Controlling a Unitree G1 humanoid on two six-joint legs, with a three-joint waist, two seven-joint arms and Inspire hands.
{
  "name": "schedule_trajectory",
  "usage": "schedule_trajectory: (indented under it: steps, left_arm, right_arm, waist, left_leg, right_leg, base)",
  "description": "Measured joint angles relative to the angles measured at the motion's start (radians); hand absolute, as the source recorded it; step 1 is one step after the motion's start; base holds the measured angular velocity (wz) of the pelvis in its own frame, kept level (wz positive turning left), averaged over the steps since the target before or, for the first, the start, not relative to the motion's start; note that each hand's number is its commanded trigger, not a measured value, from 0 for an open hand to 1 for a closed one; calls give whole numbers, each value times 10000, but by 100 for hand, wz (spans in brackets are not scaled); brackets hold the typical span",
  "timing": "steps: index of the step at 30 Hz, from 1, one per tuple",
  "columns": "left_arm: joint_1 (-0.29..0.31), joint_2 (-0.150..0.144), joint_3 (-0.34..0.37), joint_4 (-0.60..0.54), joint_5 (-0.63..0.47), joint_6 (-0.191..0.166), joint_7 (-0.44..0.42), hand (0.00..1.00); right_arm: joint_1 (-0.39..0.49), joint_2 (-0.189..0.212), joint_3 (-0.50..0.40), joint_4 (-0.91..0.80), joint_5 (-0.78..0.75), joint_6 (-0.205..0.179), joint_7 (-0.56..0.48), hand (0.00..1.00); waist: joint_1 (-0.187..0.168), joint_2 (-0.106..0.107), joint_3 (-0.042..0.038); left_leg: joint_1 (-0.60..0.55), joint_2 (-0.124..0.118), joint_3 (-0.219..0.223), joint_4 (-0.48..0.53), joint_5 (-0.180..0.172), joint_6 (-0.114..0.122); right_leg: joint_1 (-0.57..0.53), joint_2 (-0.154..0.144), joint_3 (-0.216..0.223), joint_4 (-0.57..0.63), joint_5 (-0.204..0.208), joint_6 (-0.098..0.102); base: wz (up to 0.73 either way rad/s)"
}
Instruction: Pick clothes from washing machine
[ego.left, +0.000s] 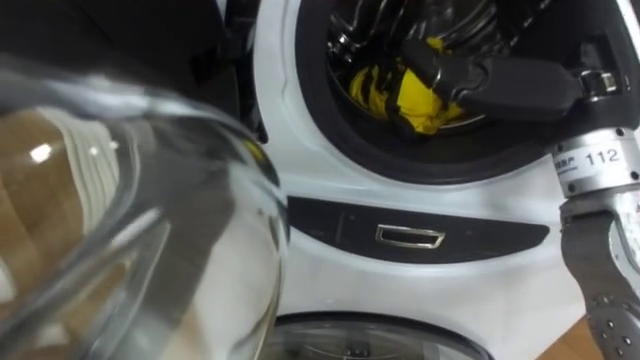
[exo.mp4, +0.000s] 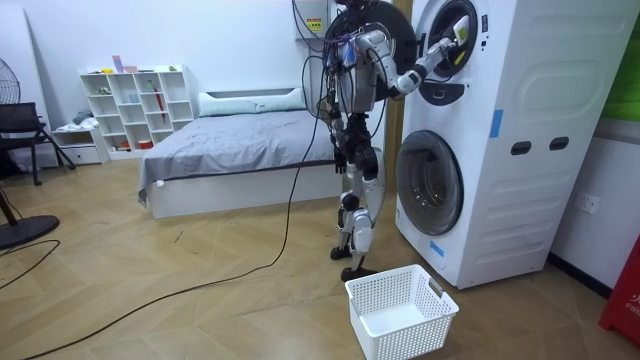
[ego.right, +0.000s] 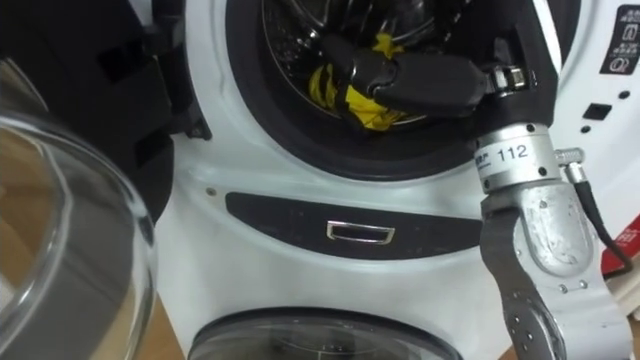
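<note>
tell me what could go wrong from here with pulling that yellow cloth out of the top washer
1. The yellow cloth lies bunched deep in the drum under the right hand. A weak hold could let it slip back inside.
2. On the way out it may snag on the dark door seal at the drum's mouth.
3. The basket sits low on the floor by the robot's feet, so a cloth dropped from this height could miss it.

We saw a yellow cloth (ego.left: 418, 103) at upper centre, inside the white washing machine (ego.left: 320, 180). Our right hand (ego.left: 515, 85) was black, and the latticed basket (exo.mp4: 400, 310) was white.
</note>
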Motion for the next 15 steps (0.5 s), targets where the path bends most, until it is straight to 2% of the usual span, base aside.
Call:
schedule_trajectory:
  steps: [3,6,11,15]
  left_arm:
    - [-10,38,-14,-37,-11,153,94,0]
    - [-26,57,-11,-82,27,257,124,0]
    - [-67,116,6,-213,70,339,108,0]
    - [-67,168,4,-212,48,385,110,0]
  right_arm:
    - [0,0,22,302,-446,2,33,0]
    - [0,-15,24,1078,-1192,128,52,0]
    - [-11,-51,24,1612,-2251,131,360,0]
    - [-60,-179,260,1915,-2902,198,717,0]
  waist:
    - [-38,-107,33]
    - [-52,-204,-16]
    - [4,-284,-60]
    - [26,-348,-12]
  left_leg:
    - [-48,0,-12,25,-1,-2]
    - [-117,-2,-48,117,-4,1]
    - [-128,-6,-120,116,-4,2]
    - [-6,-9,-88,72,-4,4]
  right_leg:
    - [-29,-25,-111,1,0,0]
    - [-36,-28,-138,3,0,0]
    - [-28,-15,-131,4,0,1]
    - [54,14,-52,13,-1,2]
  base:
    - [0]
    - [3]
    - [4]
    - [-4]
